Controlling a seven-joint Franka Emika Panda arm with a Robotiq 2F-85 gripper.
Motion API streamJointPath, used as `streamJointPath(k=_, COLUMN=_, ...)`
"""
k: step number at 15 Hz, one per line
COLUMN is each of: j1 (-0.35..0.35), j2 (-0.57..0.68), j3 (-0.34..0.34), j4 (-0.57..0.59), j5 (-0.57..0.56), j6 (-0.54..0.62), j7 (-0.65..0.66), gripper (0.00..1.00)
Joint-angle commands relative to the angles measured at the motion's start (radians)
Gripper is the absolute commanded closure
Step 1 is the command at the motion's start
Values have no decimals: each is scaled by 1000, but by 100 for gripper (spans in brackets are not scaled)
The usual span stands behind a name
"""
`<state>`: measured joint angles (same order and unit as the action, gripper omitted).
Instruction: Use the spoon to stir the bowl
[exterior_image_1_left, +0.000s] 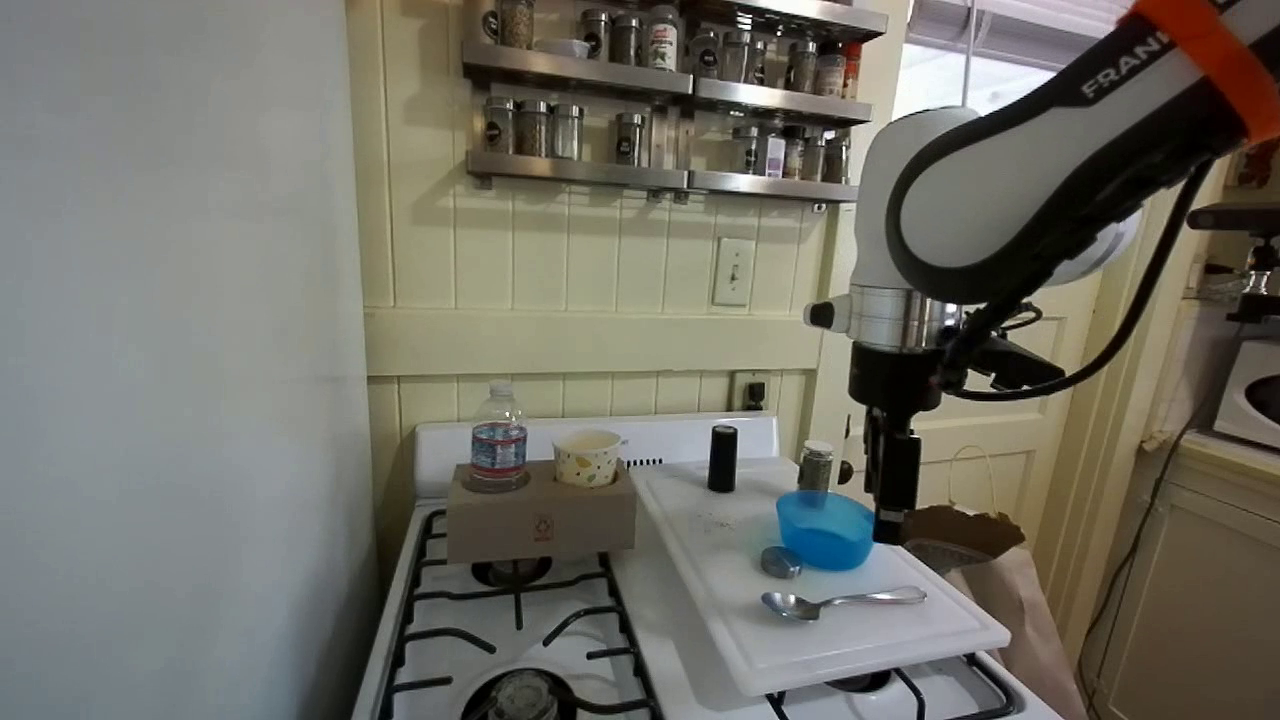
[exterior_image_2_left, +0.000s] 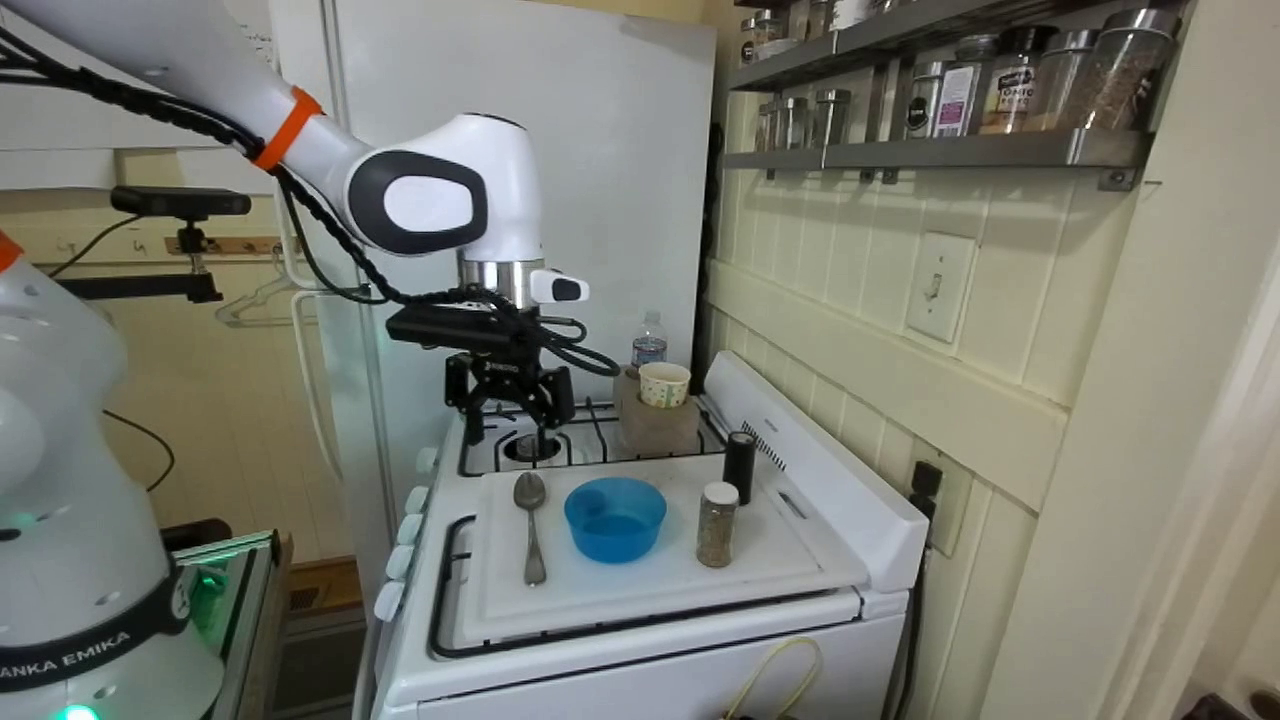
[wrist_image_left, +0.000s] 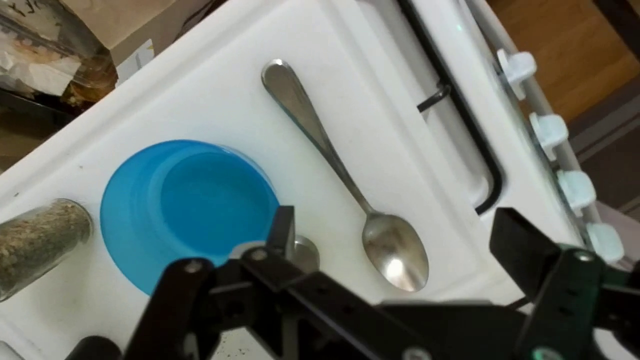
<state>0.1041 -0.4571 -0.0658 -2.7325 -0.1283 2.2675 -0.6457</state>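
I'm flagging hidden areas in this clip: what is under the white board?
Along the edge of the white board, an exterior view shows parts of a black grate and a dark burner on the stove. The white board covers everything else underneath.

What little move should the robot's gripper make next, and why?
Probably lower the open gripper toward the metal spoon, because the gripper hangs empty above the white cutting board, and the spoon lies there, ungripped, beside the blue plastic bowl it should stir.
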Motion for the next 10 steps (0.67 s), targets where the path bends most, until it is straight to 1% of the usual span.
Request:
streamJointPath(k=1, j1=1, j2=0, j3=-3, j4=-5, j5=-31, j6=1, j7=-30, gripper=0)
streamJointPath(k=3, j1=-3, j2=1, j3=-3, j4=-14, j5=-59, j6=6, j7=-60, gripper=0)
streamJointPath(k=7, j1=-3, j2=1, j3=-2, j4=-16, j5=-64, j6=7, j7=-72, gripper=0)
streamJointPath(k=8, j1=-15, j2=25, j3=13, j4=-6, j5=-104, j6=6, j7=-62, gripper=0)
streamJointPath(k=9, j1=5, j2=48, j3=-2, j4=-4, j5=-87, j6=28, j7=-112, gripper=0)
streamJointPath(k=10, j1=0, j2=69, j3=8, j4=1, j5=-108, j6=26, j7=-109, gripper=0)
